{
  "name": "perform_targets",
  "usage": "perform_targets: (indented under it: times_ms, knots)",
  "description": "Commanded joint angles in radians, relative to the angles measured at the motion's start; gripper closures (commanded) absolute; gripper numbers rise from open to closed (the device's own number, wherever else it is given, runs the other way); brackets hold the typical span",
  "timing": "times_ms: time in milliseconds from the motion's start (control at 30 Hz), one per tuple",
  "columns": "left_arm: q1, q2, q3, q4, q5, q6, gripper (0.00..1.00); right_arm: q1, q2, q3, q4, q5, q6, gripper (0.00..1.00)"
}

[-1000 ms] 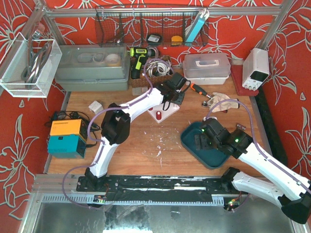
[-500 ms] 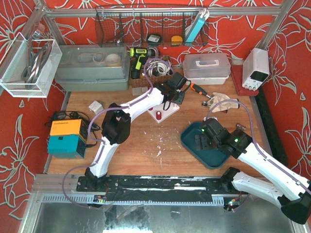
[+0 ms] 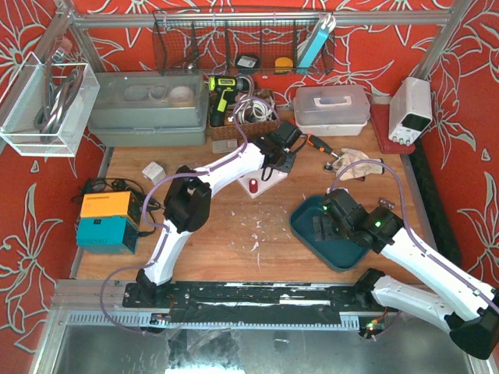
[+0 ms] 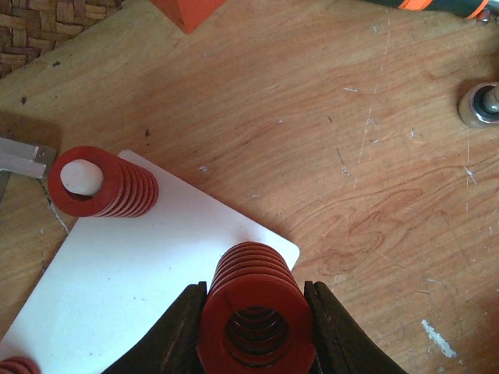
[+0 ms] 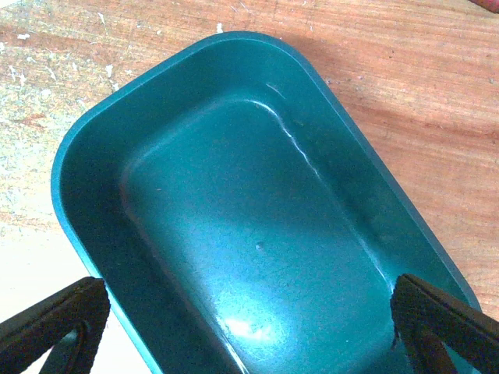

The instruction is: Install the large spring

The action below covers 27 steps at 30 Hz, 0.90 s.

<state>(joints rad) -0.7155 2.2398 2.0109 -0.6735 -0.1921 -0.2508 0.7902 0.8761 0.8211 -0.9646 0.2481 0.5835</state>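
My left gripper (image 4: 257,300) is shut on the large red spring (image 4: 257,312), with a finger on each side. It holds the spring on end over the corner of the white plate (image 4: 148,273). A smaller red spring (image 4: 101,185) sits on a white peg at the plate's far edge, and another red spring (image 4: 15,366) shows at the lower left. In the top view the left gripper (image 3: 270,162) is over the plate (image 3: 263,188) at the table's middle back. My right gripper (image 5: 245,319) is open and empty over the empty teal tray (image 5: 70,156), which also shows in the top view (image 3: 306,228).
An orange-handled screwdriver (image 3: 318,142) and a metal socket (image 4: 482,104) lie right of the plate. A wicker basket (image 3: 242,118), grey bin (image 3: 148,109) and clear box (image 3: 331,109) line the back. An orange-and-teal device (image 3: 107,220) sits at the left, a white power supply (image 3: 411,109) at the back right.
My left gripper has shifted slightly over the white plate with the large spring in it. The right arm has not moved.
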Motion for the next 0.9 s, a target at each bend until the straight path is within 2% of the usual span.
perform_targets:
  times_ms: [0, 200, 267, 467, 633, 667, 700, 733, 767, 867]
  knots:
    - [-0.006, 0.008, -0.003, -0.027, -0.010, -0.011, 0.88, -0.007, -0.006, -0.007, -0.012, -0.005, -0.010, 0.01]
    - [-0.006, 0.026, 0.017, -0.021, -0.041, -0.017, 0.51, -0.007, -0.011, -0.007, -0.012, -0.007, -0.010, 0.01]
    - [-0.006, 0.021, 0.021, -0.020, -0.046, -0.023, 0.42, -0.009, -0.014, -0.004, -0.004, -0.007, -0.013, 0.01]
    - [-0.006, -0.053, 0.007, -0.023, -0.069, -0.045, 0.32, -0.009, -0.002, 0.039, 0.030, 0.018, -0.048, 0.01]
    - [-0.006, -0.205, -0.071, 0.001, -0.119, -0.078, 0.27, -0.010, 0.040, 0.124, 0.098, 0.118, -0.108, 0.01]
    - [-0.006, -0.246, -0.099, 0.014, -0.129, -0.085, 0.25, -0.010, 0.048, 0.138, 0.117, 0.148, -0.121, 0.01]
    - [-0.006, -0.286, -0.141, 0.027, -0.141, -0.098, 0.18, -0.010, 0.056, 0.150, 0.143, 0.176, -0.137, 0.01]
    - [-0.006, -0.332, -0.183, 0.048, -0.153, -0.111, 0.05, -0.010, 0.061, 0.156, 0.175, 0.206, -0.165, 0.01]
    - [-0.006, -0.383, -0.232, 0.076, -0.158, -0.118, 0.01, -0.009, 0.067, 0.157, 0.218, 0.228, -0.199, 0.01]
    - [-0.006, -0.556, -0.415, 0.212, -0.177, -0.122, 0.00, -0.012, 0.070, 0.158, 0.341, 0.346, -0.256, 0.02]
